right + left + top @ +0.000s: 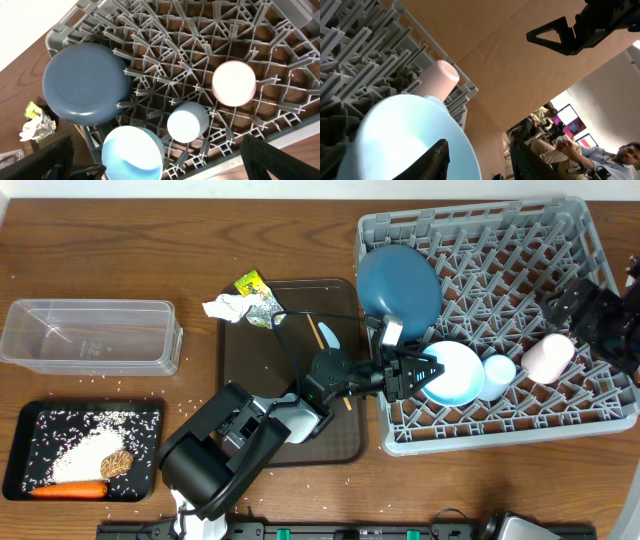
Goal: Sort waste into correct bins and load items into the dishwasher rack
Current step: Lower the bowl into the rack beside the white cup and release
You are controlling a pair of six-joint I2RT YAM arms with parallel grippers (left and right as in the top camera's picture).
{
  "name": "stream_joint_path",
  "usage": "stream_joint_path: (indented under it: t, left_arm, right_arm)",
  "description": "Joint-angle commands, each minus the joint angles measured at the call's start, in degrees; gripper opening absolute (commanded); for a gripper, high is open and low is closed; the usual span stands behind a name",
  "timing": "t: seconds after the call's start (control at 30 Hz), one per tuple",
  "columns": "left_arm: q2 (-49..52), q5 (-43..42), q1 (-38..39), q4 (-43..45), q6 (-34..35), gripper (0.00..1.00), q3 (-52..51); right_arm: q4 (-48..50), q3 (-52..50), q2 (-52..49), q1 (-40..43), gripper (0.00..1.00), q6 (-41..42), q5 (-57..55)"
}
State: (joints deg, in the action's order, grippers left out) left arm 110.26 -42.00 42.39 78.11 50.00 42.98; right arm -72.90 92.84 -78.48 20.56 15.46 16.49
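Bowl (452, 372) lies in the dishwasher rack (500, 240), in the corner nearest to the brown tray (240, 350). We see the left gripper (415, 372) at its rim, released: one finger (437, 160) is by the inner side, the other is well clear. Behind the bowl stands the blue plate (398, 285); just beside it are the light blue cup (498, 370) and the pink cup (548, 358). The right gripper (157, 142) hangs above the rack, spread wide, holding nothing.
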Motion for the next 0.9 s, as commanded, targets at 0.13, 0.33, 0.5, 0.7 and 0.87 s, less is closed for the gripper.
stream_joint_path:
  t: [0.13, 0.33, 0.5, 0.7, 0.87]
  left_arm:
    - [0.6, -3.7, -0.6, -0.1, -0.9, 0.41, 1.3]
    - [-0.4, -6.7, -1.3, -1.6, -4.3, 0.36, 1.4]
    - [-6.3, -6.8, -3.7, -13.0, -11.8, 0.36, 1.9]
    - [-18.4, 2.4, -4.7, -44.9, -25.7, 0.36, 4.9]
    - [-25.1, 14.6, -4.5, -71.5, -33.0, 0.42, 11.6]
  right_arm:
    - [-0.2, 0.2, 0.2, 0.4, 0.99, -1.0, -0.2]
    - [-0.2, 0.2, 0.2, 0.4, 0.99, -1.0, -0.2]
    - [-0.2, 0.2, 0.2, 0.4, 0.99, -1.0, -0.2]
    - [-0.2, 0.2, 0.2, 0.4, 0.99, -1.0, -0.2]
    - [-0.2, 0.2, 0.2, 0.4, 0.99, -1.0, -0.2]
